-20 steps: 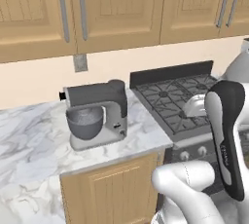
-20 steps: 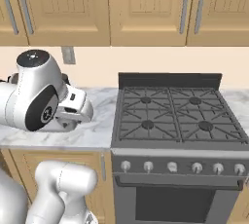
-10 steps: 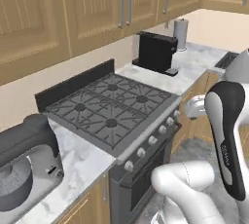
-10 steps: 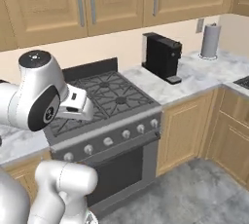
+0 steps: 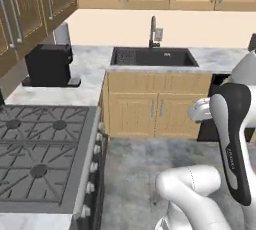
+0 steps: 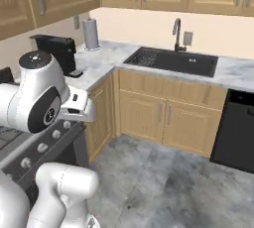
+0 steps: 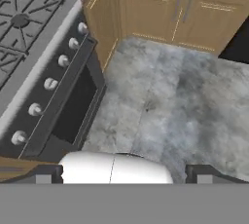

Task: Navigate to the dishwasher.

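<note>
Black dishwasher [image 6: 238,130], cut off by the frame's right edge, stands at two o'clock from the hand [image 7: 124,172]; its fingertips spread wide, holding nothing.

The dishwasher [image 6: 237,130] shows in the right base view at about 3 o'clock, a flat black front panel set under the marble bench, its door shut and upright. A thin darker strip runs along its top edge. Its left side meets the tan cabinet under the sink, and its foot reaches the grey floor. In the left base view it [image 5: 209,108] sits at 3 o'clock, largely hidden behind the arm. In the hand view a black corner [image 7: 239,47] appears at 2 o'clock.
</note>
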You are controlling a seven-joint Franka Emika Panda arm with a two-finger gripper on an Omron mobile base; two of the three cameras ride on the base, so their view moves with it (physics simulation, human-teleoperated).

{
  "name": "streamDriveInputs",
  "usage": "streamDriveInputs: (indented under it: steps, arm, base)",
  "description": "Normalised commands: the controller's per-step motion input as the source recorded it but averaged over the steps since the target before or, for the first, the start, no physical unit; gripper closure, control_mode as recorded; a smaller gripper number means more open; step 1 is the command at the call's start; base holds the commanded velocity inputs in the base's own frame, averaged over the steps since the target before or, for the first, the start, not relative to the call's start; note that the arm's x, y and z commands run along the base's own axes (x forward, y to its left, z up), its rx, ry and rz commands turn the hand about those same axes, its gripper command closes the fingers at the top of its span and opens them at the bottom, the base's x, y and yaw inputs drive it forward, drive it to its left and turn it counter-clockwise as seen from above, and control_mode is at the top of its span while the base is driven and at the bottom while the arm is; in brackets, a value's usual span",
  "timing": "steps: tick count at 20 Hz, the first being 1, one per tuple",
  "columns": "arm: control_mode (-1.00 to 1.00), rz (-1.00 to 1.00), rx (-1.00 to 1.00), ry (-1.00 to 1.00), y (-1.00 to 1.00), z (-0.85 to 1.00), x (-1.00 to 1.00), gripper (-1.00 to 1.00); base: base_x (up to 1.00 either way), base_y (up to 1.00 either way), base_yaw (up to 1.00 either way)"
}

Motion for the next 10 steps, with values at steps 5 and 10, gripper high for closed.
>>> streamDriveInputs:
  steps: [5, 10]
  arm:
    - [1.00, 0.00, 0.00, 0.00, 0.00, 0.00, 0.00, -1.00]
    - [1.00, 0.00, 0.00, 0.00, 0.00, 0.00, 0.00, -1.00]
  base:
    - [0.00, 0.00, -1.00]
    - [0.14, 0.00, -0.87]
